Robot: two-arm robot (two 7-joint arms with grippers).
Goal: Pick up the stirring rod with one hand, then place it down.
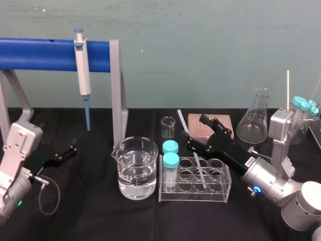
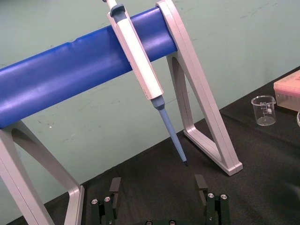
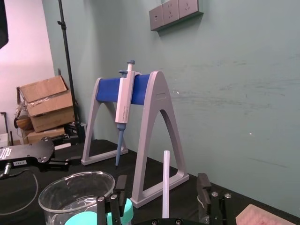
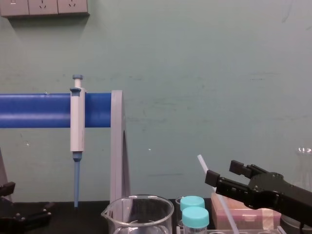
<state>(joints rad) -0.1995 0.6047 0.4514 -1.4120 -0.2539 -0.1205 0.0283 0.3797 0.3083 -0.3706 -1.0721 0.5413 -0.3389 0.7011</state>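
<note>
Out over the middle of the desk [image 1: 90, 216], the right hand [image 1: 195, 131] reaches in from the right edge with its two black fingers spread wide. They stand on either side of the stirring rod [image 1: 181, 119] without touching it. In the right wrist view the rod rises upright in the gap, clear of both fingers.

The rod's lower end sits in a well of the clear tube rack [image 1: 223, 182], and the rod leans back and to the left from there. Its top is above the rack and passes between the fingers.

Two teal-capped tubes [image 1: 170, 160] stand in the rack's left-hand column, one behind the other. Their contents cannot be made out, and the other wells hold nothing but the rod.

Just left of the rack stands the large glass beaker [image 1: 134, 168], roughly half full of clear liquid. Behind the rack is a small beaker [image 1: 168, 127], which looks empty. A pink box [image 1: 200, 131] lies beside it, partly behind the right hand. Further toward the right rear corner stands a conical flask [image 1: 253, 120], apparently empty.

Along the rear left, a pipette [image 1: 81, 70] hangs on a blue-barred stand [image 1: 40, 54]. The left hand [image 1: 60, 153] sits near the desk's left edge, fingers apart and holding nothing.
</note>
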